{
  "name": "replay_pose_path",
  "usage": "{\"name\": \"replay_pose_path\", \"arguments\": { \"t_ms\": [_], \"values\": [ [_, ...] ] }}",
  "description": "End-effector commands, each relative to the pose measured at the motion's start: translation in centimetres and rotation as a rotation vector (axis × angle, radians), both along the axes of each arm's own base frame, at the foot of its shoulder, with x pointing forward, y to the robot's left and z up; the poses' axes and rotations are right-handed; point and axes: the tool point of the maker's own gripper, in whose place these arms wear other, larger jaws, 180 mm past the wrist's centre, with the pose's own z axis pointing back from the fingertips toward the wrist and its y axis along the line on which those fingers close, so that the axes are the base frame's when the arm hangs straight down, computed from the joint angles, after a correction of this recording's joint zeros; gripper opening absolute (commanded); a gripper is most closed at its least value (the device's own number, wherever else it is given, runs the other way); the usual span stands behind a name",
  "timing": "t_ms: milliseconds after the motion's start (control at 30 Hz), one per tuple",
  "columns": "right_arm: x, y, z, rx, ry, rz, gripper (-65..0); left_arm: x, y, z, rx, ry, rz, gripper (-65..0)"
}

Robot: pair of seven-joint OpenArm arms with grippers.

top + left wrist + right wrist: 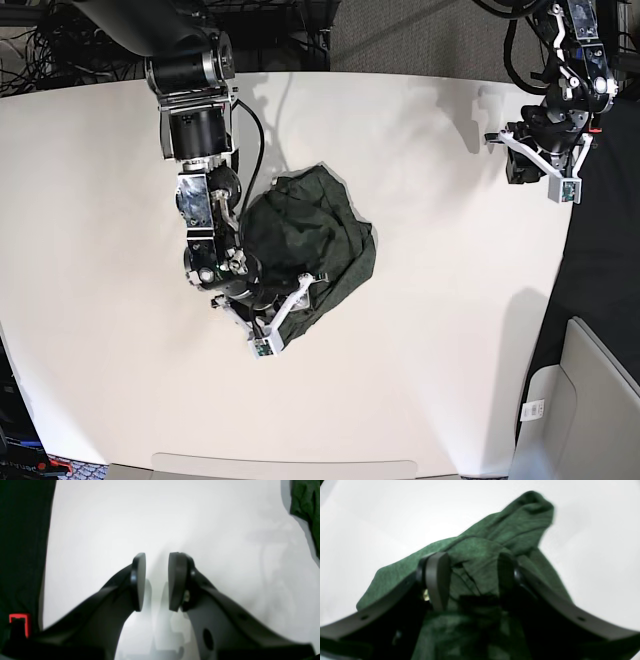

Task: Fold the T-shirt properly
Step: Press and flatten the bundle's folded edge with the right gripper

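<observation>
- The T-shirt sits in a crumpled dark green heap a bit left of the middle of the white worktop, not flat at all.
- Right gripper is down on the heap's 7 o'clock edge in the base view. From its wrist cam the 2 fingers stand spread with green fabric bunched between and under them; can't tell if they're actually touching the cloth, that shot is pretty blurry.
- One lump of the shirt pokes up toward 1 o'clock in that wrist view.
- Left gripper is way off at the worktop's 2 o'clock edge, well apart from the shirt. Its fingers are parted with a narrow gap, nothing between them, just bare white surface below.
- In the left wrist cam a scrap of green cloth shows in the 1 o'clock corner, and a dark strip with a small red bracket runs down the 9 o'clock side.
</observation>
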Motion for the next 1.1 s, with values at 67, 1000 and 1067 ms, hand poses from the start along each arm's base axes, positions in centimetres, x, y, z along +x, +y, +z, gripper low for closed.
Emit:
{"name": "replay_pose_path", "arguments": {
  "t_ms": [67, 1000, 1067],
  "values": [
    [1.7, 1.5, 2.2, 0.042, -0.046, 0.015, -45.1, 0.5, 0.1, 1.0, 0.012, -0.038, -0.009, -51.1],
    [-4.8, 10.4, 6.8, -0.085, -0.248, 0.463, -48.9, -0.1, 0.2, 0.6, 0.014, -0.023, -0.009, -51.1],
    [-5.0, 9.4, 7.7, -0.099, -0.288, 0.452, -45.9, -0.3, 0.2, 0.5, 0.014, -0.018, -0.009, -51.1]
  ]
}}
